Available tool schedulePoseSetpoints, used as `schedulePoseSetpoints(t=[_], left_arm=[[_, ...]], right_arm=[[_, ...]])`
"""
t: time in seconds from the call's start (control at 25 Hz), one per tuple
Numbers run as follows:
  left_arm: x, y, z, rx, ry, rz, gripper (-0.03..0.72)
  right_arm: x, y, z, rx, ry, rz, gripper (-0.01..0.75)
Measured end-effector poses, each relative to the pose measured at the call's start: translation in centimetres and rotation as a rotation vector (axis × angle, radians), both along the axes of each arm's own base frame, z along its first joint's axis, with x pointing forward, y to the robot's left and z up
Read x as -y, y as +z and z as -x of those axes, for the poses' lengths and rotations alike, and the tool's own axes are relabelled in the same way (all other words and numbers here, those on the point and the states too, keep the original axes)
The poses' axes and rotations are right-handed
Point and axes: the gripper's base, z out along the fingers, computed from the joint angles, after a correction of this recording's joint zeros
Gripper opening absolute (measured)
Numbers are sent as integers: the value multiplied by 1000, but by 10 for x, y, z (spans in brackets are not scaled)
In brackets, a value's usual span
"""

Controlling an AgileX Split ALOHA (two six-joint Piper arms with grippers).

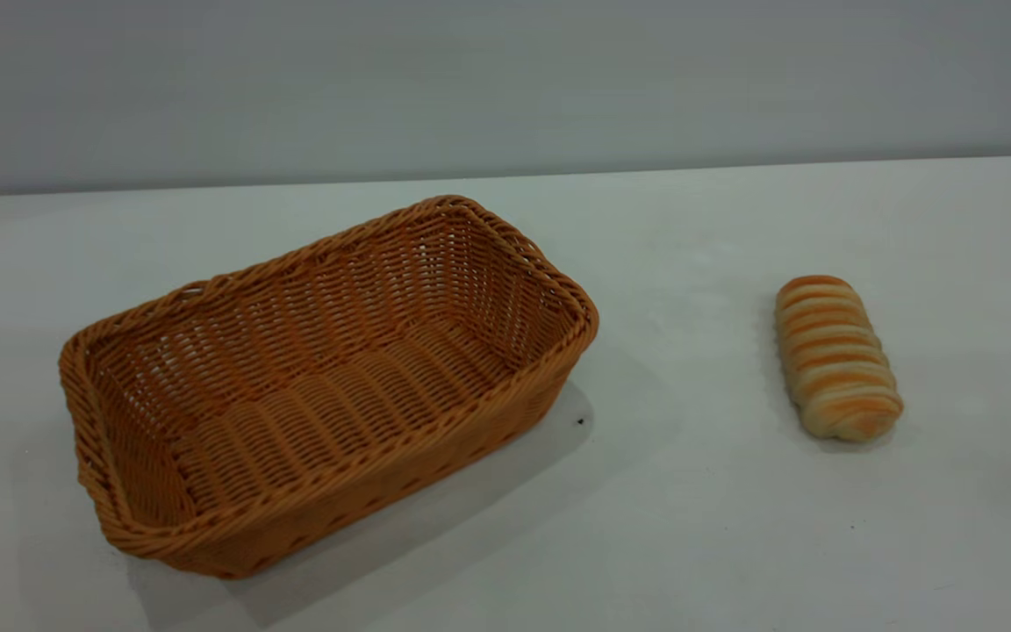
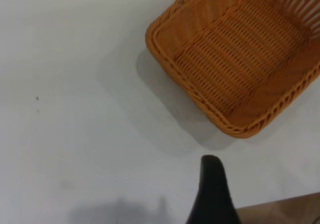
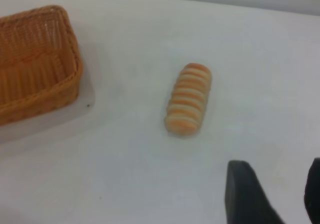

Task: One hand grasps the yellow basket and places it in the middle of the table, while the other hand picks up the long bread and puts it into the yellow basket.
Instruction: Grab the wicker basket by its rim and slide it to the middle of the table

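The yellow basket [image 1: 321, 377] stands empty on the white table [image 1: 699, 527], left of centre and turned at an angle. It also shows in the left wrist view [image 2: 240, 59] and partly in the right wrist view [image 3: 35, 64]. The long bread [image 1: 836, 355] lies striped side up on the table's right, apart from the basket; it also shows in the right wrist view [image 3: 189, 99]. My right gripper [image 3: 277, 189] is open and empty, short of the bread and above the table. My left gripper [image 2: 212, 194] shows only as a black part near one basket corner, not touching it. Neither arm shows in the exterior view.
A grey wall [image 1: 505, 79] runs behind the table's far edge. Bare tabletop lies between basket and bread and in front of both. A brown surface [image 2: 285, 211] shows past the table's edge in the left wrist view.
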Motion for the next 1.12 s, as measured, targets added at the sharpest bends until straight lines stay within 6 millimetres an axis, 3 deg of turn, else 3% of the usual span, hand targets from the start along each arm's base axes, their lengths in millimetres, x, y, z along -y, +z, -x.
schedulePoseSetpoints(t=[0.36, 0.6, 0.88, 1.12], left_arm=[[-4, -34, -68, -173, 45, 57, 594], [-5, -77, -113, -347, 92, 115, 563], [-8, -121, -145, -425, 185, 153, 494], [-4, -150, -165, -452, 353, 323, 489]], right_arm=[[-2, -8, -36, -99, 32, 21, 336], [-1, -9, -47, -89, 21, 28, 336], [-1, -8, -48, -80, 20, 31, 336], [-1, -8, -48, -78, 24, 37, 336]])
